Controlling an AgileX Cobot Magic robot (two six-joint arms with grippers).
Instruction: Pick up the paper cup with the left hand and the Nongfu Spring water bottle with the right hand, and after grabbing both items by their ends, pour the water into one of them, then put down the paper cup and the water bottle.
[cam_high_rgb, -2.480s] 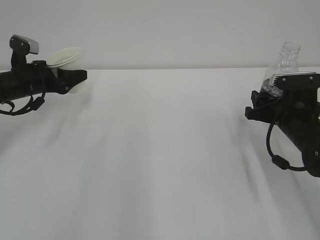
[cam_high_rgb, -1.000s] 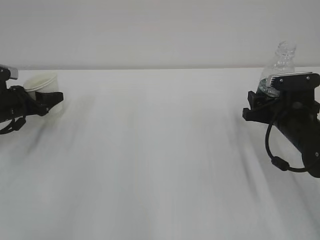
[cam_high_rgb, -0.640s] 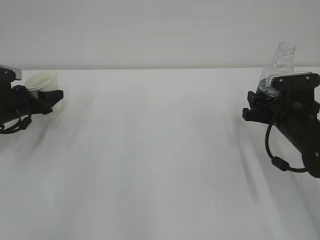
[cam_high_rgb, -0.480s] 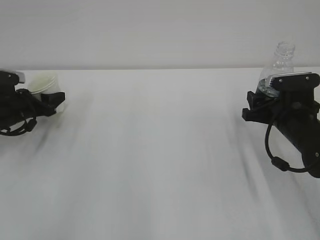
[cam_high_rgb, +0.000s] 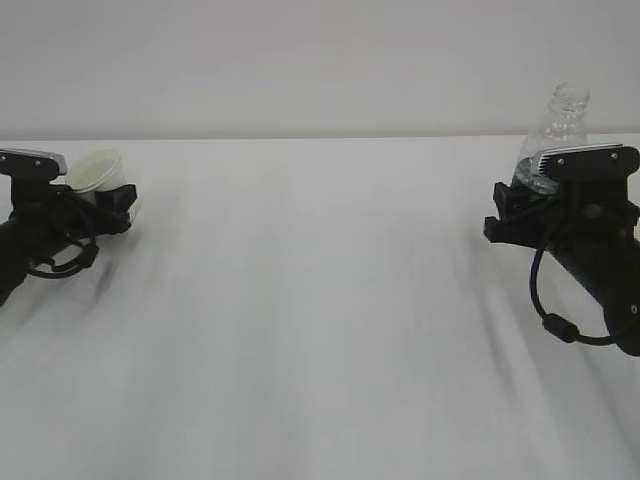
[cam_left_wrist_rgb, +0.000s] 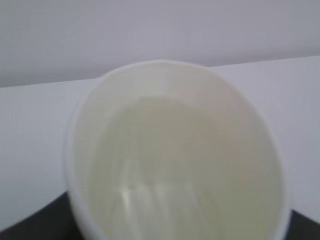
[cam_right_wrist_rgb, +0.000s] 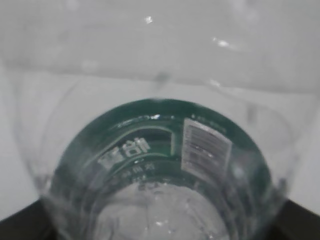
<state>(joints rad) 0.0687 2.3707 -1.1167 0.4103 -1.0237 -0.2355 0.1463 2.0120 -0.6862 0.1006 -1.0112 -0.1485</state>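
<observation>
Cup (cam_high_rgb: 97, 170) pinched by left hand (cam_high_rgb: 105, 200), bottle (cam_high_rgb: 556, 135) by right hand (cam_high_rgb: 520, 205); set-down stage; release next.

The left hand (cam_high_rgb: 112, 205) runs off the exterior view's left edge, arm lost. Only the rim and upper wall of the paper cup (cam_high_rgb: 97, 171) show above it; its base is hidden, so contact with the counter (cam_high_rgb: 320, 300) can't be told. On the right, the Nongfu Spring water bottle (cam_high_rgb: 562, 125) shows only neck and shoulder; the right hand (cam_high_rgb: 545, 205) covers the rest. Both wrist views are soft: the cup's bottom edge is cut off, and the label print (cam_right_wrist_rgb: 125, 150) is too blurred to read.
</observation>
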